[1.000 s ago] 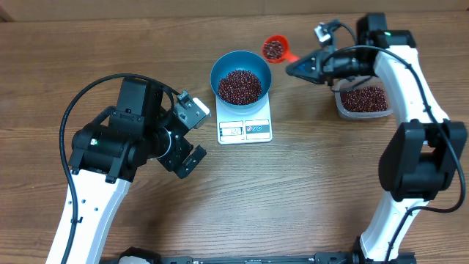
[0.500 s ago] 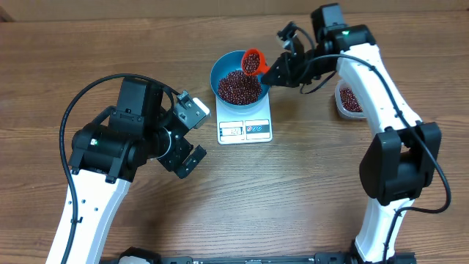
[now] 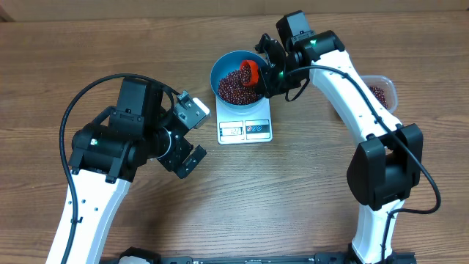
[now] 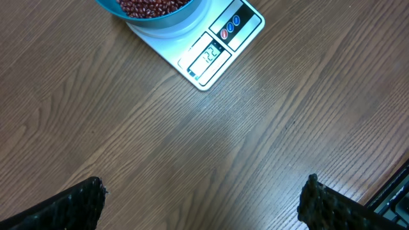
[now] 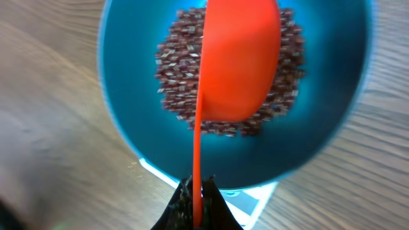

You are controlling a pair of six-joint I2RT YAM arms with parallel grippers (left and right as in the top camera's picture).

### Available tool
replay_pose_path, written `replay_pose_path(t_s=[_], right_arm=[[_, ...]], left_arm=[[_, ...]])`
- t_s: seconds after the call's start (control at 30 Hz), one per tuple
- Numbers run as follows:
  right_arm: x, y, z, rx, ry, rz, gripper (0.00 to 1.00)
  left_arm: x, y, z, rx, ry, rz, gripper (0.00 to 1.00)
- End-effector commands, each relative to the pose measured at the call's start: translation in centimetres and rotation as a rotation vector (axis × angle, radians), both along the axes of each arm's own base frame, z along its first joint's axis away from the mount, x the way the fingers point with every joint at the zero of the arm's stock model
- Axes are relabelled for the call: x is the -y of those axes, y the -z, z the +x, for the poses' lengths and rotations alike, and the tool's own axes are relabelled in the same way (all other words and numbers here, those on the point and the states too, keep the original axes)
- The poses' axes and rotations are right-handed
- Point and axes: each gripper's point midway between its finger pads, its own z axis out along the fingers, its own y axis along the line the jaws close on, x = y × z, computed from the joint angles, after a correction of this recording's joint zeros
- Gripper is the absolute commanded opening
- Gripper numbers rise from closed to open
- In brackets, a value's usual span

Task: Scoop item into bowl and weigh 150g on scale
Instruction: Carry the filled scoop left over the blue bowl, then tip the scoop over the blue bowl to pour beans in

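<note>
Overhead shows the right gripper [image 3: 268, 70] clamped shut on the thin handle of the orange scoop [image 3: 250, 71]. The scoop is tipped mouth-down over the blue bowl [image 3: 220, 67], probably so its load falls inside the rim rather than onto the wood. The right wrist view agrees: the scoop's back covers much of the beans [image 5: 176, 96], and the handle runs straight down into the closed fingertips. The bowl sits on the white scale [image 3: 245, 130] toward the far edge of the worktop [image 3: 308, 191], around the middle. The display [image 4: 208, 55] faces the near edge and stays uncovered, though its digits are too small to trust. The clear container [image 3: 382, 86] of spare beans lies toward the far right, well apart from the scale, so the right arm has an open lane between the two. The left gripper [image 3: 195, 136] hangs wide open and empty near the scale's near-left corner, apart from it. Bare wood runs from there to the near edge. The tight spot is the bowl's rim, which the scoop has to clear.
</note>
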Motion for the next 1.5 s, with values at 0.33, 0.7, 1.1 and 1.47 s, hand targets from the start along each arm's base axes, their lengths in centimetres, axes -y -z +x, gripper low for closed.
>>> replay_pose_path(t_s=[0.33,0.7,1.1,1.47], right_arm=[[0.9,-3.0,1.4,0.165,0.026,-0.136,0.04],[0.6,-5.1,1.5,0.218,0.028,-0.101,0.04],[-1.3,-5.9,0.7,0.167,0.017,0.029,0.04],[-2.7,-6.5,-0.2,0.097,0.032,0.130,0.04]], left_arm=[[0.2,0.1,0.1,-0.011,-0.004,-0.020,1.00],[0.2,0.1,0.1,-0.011,-0.004,-0.020,1.00],[0.2,0.1,0.1,-0.011,-0.004,-0.020,1.00],[0.2,0.1,0.1,-0.011,-0.004,-0.020,1.00]])
